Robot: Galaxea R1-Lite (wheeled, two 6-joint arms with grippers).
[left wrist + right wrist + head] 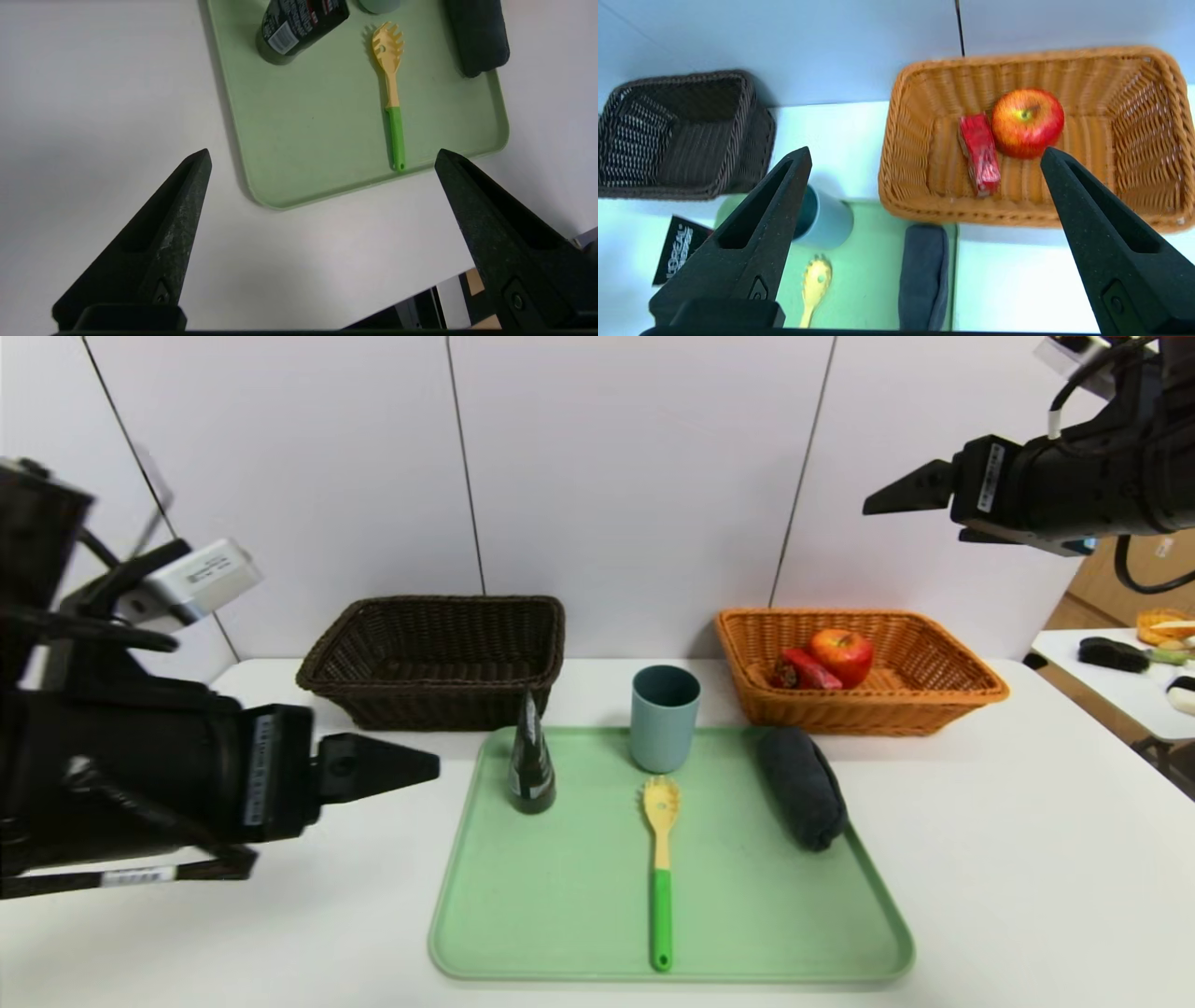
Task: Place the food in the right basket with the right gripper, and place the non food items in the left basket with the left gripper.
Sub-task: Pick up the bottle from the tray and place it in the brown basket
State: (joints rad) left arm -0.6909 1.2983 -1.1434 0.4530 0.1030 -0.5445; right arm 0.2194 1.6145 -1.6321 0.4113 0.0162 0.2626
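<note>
Right gripper: jaws spread wide, nothing in them, up in the air above the orange-tan basket at the far right of the table. The apple and the red carton both lie on that basket's floor, side by side and apparently touching, carton on the side toward the dark basket.

Left gripper: jaws also wide apart and empty, hovering over the table's near-left area, off the tray's left edge, tips pointing toward the tray.

Green tray sits mid-table, in front of both baskets. On it:
- dark cone-shaped bottle upright near the far-left corner, the item closest to the left gripper
- teal-grey cup upright at the middle of the far edge
- pasta spoon flat down the centre, yellow head toward the cup, green handle toward the near edge
- dark grey rolled cloth along the right edge, far half, its far end just in front of the orange-tan basket

Dark brown basket at the far left against the wall, nothing visible inside.
</note>
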